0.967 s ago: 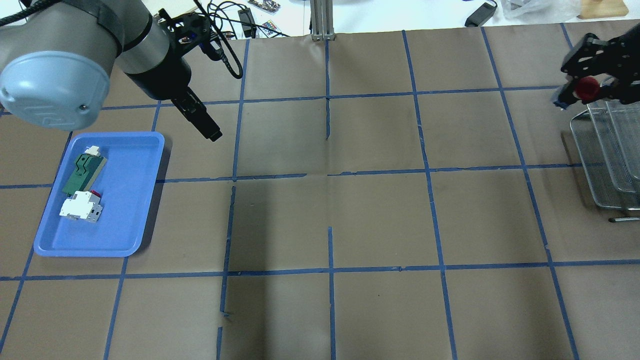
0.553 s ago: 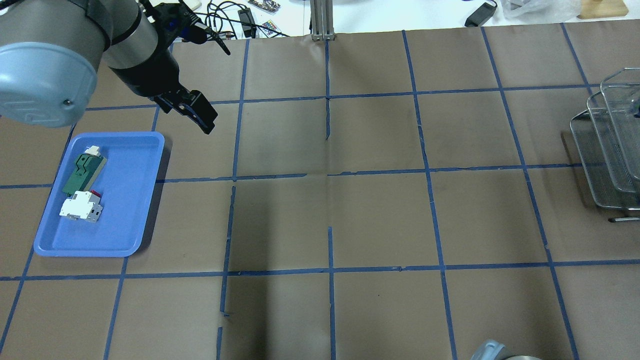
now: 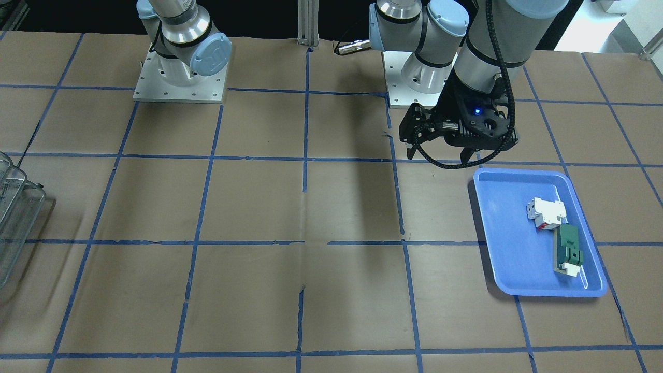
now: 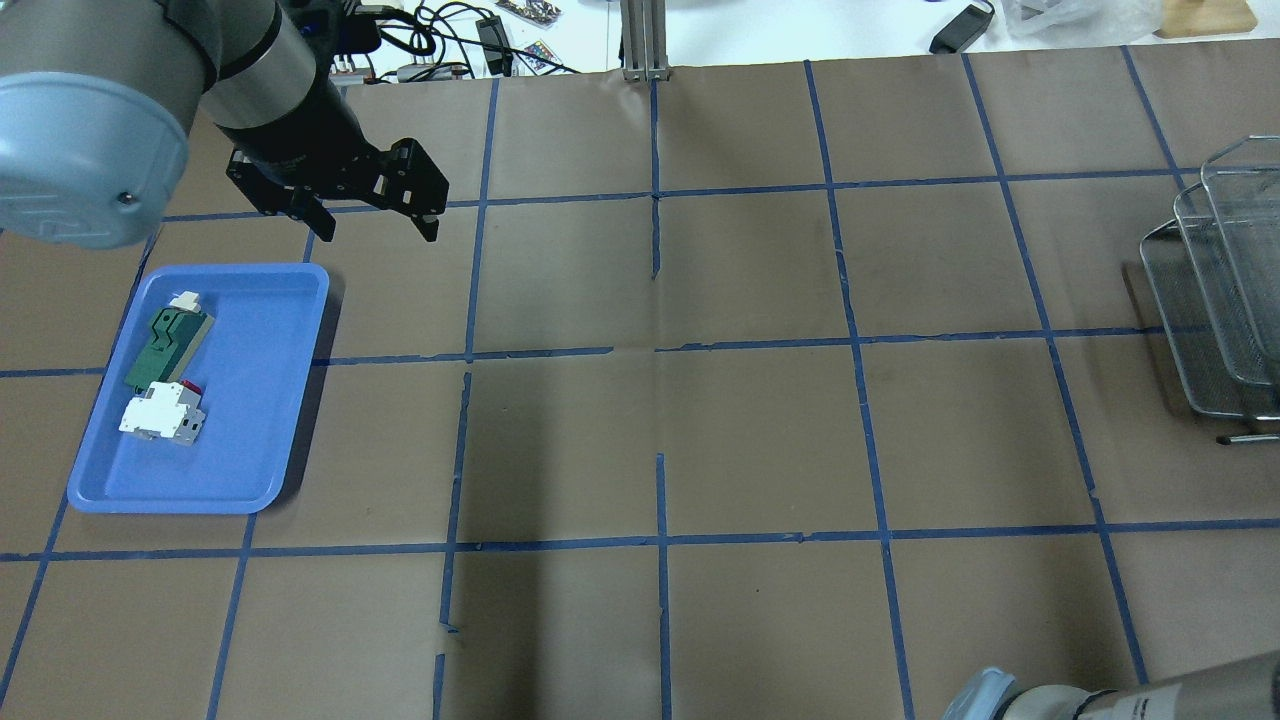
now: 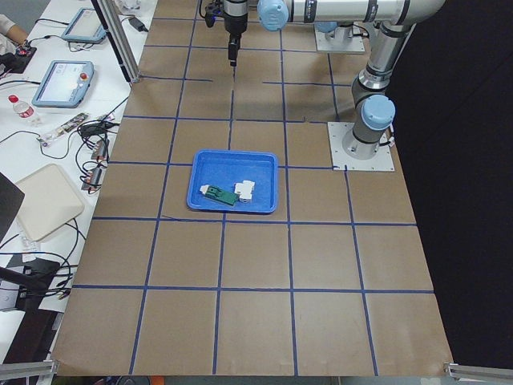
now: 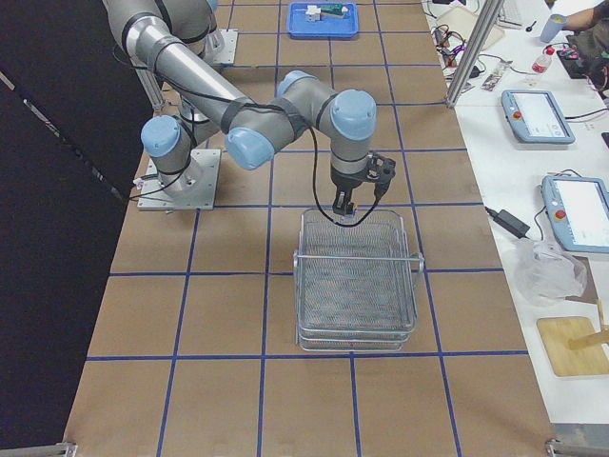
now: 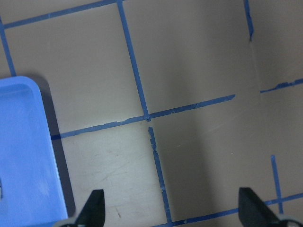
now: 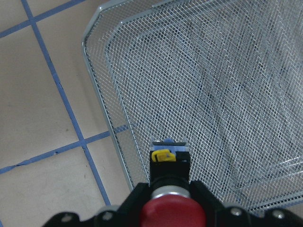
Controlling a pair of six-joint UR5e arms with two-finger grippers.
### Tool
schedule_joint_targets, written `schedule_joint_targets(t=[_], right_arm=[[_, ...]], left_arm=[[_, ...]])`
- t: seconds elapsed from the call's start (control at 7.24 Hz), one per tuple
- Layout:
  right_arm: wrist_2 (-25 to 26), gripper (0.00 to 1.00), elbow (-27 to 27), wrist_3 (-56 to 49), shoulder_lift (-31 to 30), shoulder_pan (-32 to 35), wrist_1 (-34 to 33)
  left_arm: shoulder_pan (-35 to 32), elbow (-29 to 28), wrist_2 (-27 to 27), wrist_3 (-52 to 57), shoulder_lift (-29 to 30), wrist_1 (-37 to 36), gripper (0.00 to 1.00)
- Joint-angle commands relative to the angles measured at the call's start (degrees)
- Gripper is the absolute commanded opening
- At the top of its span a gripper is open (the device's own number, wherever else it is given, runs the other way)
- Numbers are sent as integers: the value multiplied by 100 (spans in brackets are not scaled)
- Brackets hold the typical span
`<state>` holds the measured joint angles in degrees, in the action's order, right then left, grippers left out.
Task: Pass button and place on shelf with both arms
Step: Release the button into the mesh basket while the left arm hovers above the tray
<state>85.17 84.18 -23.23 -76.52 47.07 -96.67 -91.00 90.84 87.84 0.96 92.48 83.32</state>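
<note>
My right gripper (image 8: 170, 196) is shut on the button (image 8: 173, 213); its red head faces the wrist camera and its black-and-silver body points down. In the exterior right view the right gripper (image 6: 346, 211) hangs over the far rim of the wire-mesh shelf (image 6: 357, 276). The shelf also shows in the right wrist view (image 8: 213, 85), at the right edge of the overhead view (image 4: 1215, 300) and at the left edge of the front view (image 3: 15, 207). My left gripper (image 4: 365, 222) is open and empty above the table, beyond the tray's far corner; it also shows in the front view (image 3: 439, 155) and the left wrist view (image 7: 173, 210).
A blue plastic tray (image 4: 250, 440) on the left side holds a white block with red marks (image 4: 160, 412) and a green flat part (image 4: 168, 340); the tray also shows in the front view (image 3: 502, 238). Cables and tablets lie beyond the table's far edge.
The right gripper with the button has moved right, out of the overhead view. The left gripper has turned about its wrist and now shows both fingers spread, shifted slightly left.
</note>
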Motion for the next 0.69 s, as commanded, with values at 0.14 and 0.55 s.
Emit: schedule_joint_targets(t=[0.14,0.55], right_arm=[[35,0,-60,2,269,-5,52],[148,27,11,3,366,-5,43]], left_arm=[[56,126,58,-202,-169,-52,100],[196,92,75,-272,-240,35,100]])
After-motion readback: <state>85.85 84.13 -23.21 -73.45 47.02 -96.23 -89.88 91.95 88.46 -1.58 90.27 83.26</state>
